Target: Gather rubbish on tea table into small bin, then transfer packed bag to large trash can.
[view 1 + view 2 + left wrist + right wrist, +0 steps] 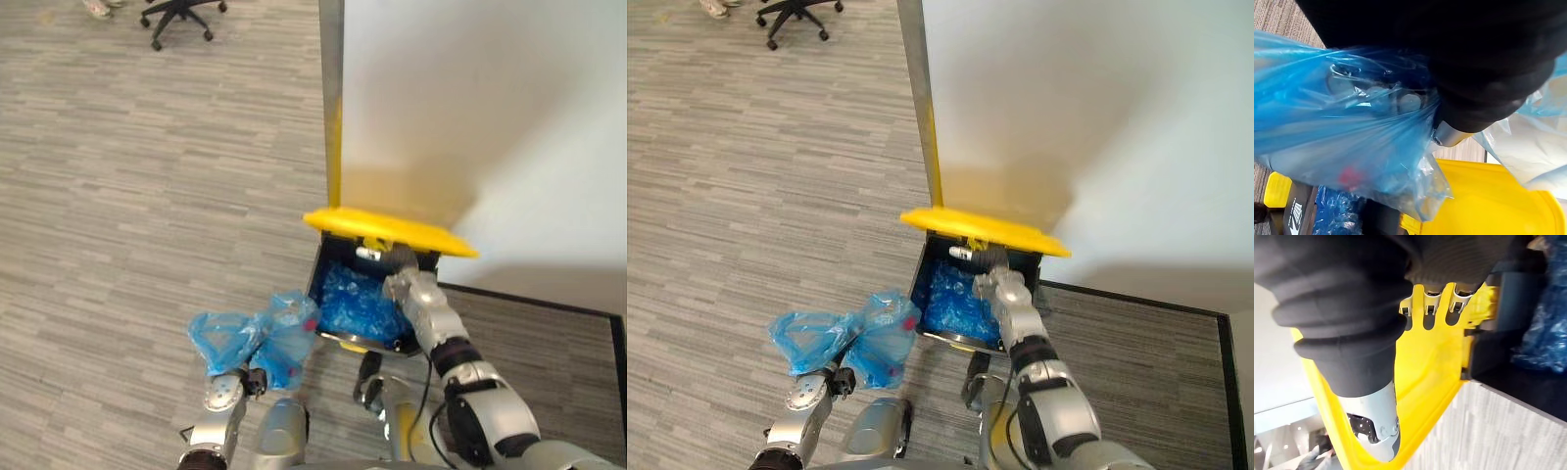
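A blue plastic bag (257, 338) with rubbish inside, a red item among it, hangs just left of the large trash can (328, 269). My left hand (235, 387) is shut on the bag's gathered neck (1427, 110). The can is black, lined with blue plastic (358, 299), and its yellow lid (392, 230) stands raised. My right hand (400, 266) is under the lid's front, its fingers (1427, 308) laid against the yellow underside and holding it up.
The can stands against a white wall (470, 117) with a grey post (331, 88) at its corner. Grey carpet floor (147, 196) stretches to the left. An office chair (181, 15) and a person's shoe (98, 8) are far back.
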Motion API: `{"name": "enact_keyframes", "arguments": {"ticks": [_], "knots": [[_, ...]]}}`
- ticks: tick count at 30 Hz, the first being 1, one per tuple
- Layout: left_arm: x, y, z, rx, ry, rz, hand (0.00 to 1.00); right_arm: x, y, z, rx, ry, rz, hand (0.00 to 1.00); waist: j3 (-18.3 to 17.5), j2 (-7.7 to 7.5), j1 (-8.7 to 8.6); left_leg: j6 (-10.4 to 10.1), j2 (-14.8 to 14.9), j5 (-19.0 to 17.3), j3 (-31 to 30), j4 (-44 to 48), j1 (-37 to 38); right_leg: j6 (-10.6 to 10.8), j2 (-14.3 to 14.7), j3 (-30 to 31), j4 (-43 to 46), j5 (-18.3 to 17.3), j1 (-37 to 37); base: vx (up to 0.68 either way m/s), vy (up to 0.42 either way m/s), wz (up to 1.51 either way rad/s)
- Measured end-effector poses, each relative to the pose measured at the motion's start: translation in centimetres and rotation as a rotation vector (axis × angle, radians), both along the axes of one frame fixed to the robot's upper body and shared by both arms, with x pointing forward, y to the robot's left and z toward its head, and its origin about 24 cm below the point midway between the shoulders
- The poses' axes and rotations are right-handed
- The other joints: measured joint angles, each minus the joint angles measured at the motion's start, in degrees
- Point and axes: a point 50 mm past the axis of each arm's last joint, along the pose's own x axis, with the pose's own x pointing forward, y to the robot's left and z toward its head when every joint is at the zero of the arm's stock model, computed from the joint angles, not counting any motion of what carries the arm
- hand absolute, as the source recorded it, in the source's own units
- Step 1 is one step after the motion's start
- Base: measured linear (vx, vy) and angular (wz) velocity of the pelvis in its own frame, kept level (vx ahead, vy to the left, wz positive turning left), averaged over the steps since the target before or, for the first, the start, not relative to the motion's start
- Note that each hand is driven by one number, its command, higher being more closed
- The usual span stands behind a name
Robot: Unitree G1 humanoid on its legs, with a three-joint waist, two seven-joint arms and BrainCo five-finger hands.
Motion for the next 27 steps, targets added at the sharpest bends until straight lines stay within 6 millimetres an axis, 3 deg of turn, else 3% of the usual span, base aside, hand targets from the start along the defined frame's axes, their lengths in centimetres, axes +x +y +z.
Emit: {"name": "enact_keyframes", "arguments": {"ticks": [3, 6, 15, 20, 27], "knots": [[0.6, -0.3, 0.8, 0.001, -0.041, -0.020, 1.00, 1.7, 0.1, 3.3, 0.011, -0.088, 0.019, 0.00, 1.28, 0.03, -0.06, -1.04, 1.01, 0.63, -0.77, -0.61, -0.05, -1.03, 0.73, -1.48, -1.04, 0.63, 1.00, 0.01, -0.094, 0.11], [1.5, -0.6, 1.8, 0.020, -0.087, -0.063, 1.00, 2.2, -0.4, 4.4, -0.028, -0.115, 0.026, 0.00, 1.67, -0.37, -0.01, -0.72, 1.54, 1.17, -1.04, -0.89, -0.09, -1.30, 0.63, -1.97, -0.98, 0.81, 1.37, 0.01, -0.045, 0.11], [3.4, -3.1, 5.8, -0.046, -0.265, -0.212, 1.00, 2.3, 0.1, 4.6, -0.100, -0.115, 0.086, 0.00, 2.02, -0.64, 0.07, -0.53, 1.21, 1.34, -2.38, -0.30, -0.11, -1.31, 0.10, -2.55, -0.47, 0.79, 2.26, 0.01, 0.000, 0.09], [4.7, -5.9, 10.2, -0.102, -0.444, -0.363, 1.00, 2.6, 0.1, 5.0, -0.159, -0.115, 0.122, 0.00, 2.33, -0.75, 0.00, -0.26, 0.48, 1.51, -2.13, -0.21, 0.35, -1.30, -0.54, -1.47, 0.33, 0.76, 2.26, 0.00, 0.019, 0.01], [6.3, -9.0, 14.6, -0.098, -0.606, -0.513, 1.00, 2.8, 0.8, 5.3, -0.221, -0.120, 0.181, 0.00, 2.34, -0.77, -0.55, -0.09, 0.50, 1.38, -0.89, -0.44, 1.39, -1.22, -0.18, -0.12, 0.40, 0.72, 2.30, 0.00, -0.002, -0.11]]}}
